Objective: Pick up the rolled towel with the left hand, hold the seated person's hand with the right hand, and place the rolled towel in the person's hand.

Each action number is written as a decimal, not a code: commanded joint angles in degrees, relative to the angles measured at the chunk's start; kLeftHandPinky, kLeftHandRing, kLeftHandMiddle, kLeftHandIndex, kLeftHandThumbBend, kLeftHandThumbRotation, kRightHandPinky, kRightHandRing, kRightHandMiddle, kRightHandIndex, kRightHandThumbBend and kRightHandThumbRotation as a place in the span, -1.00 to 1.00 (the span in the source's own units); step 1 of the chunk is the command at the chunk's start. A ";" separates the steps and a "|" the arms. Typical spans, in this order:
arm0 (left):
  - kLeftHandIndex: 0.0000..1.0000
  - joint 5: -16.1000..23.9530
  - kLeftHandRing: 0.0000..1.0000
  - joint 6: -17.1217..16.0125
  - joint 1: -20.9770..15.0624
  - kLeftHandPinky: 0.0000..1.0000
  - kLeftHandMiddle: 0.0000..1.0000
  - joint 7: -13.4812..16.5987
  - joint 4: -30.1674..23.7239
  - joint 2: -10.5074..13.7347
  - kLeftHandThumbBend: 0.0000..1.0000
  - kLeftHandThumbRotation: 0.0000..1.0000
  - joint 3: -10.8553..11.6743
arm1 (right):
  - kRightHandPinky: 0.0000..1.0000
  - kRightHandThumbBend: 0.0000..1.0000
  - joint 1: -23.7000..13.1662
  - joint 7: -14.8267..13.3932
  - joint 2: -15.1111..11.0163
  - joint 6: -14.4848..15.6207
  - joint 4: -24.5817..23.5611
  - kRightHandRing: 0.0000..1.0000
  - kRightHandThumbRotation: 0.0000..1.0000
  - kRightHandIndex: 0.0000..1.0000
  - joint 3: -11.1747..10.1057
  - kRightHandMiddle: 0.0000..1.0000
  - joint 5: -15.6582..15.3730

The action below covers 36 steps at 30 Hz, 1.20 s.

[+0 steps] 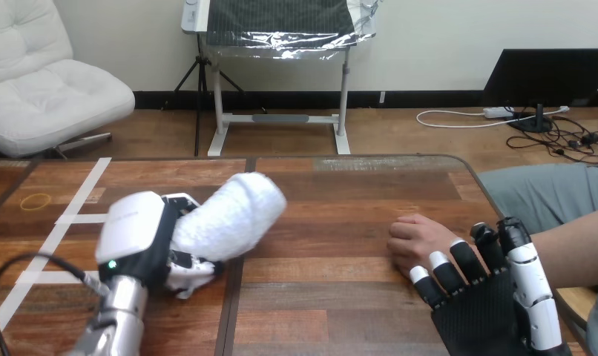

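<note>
Fingers of the left robot hand (133,231) curl round the rolled towel (229,215); right robot hand (480,305), fingers straight, sits beside the person's hand (417,241).

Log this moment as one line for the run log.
left hand: curled round rolled towel | right hand: fingers straight, beside person's hand, no grip | person's hand: on table, towel not delivered
</note>
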 commanded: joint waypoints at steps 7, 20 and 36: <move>0.09 -6.47 -0.17 -4.64 4.77 -0.29 -0.03 -1.58 -23.82 -0.94 0.05 -1.00 7.27 | -0.62 0.11 -4.93 2.24 2.46 -1.47 1.45 -0.49 -0.46 -0.25 0.07 -0.30 1.85; 0.09 -8.97 -0.26 -6.17 11.57 -0.37 -0.08 -5.25 -39.96 -2.71 0.06 -0.95 9.35 | -0.65 0.12 -5.17 2.03 2.83 -1.61 1.58 -0.50 -0.49 -0.25 0.47 -0.31 1.65; 0.08 -11.77 -0.22 -6.66 16.52 -0.29 -0.09 -9.74 -49.81 -5.71 0.08 -1.00 10.08 | -0.61 0.11 -5.45 1.90 3.04 -2.27 1.66 -0.48 -0.48 -0.25 0.99 -0.30 0.12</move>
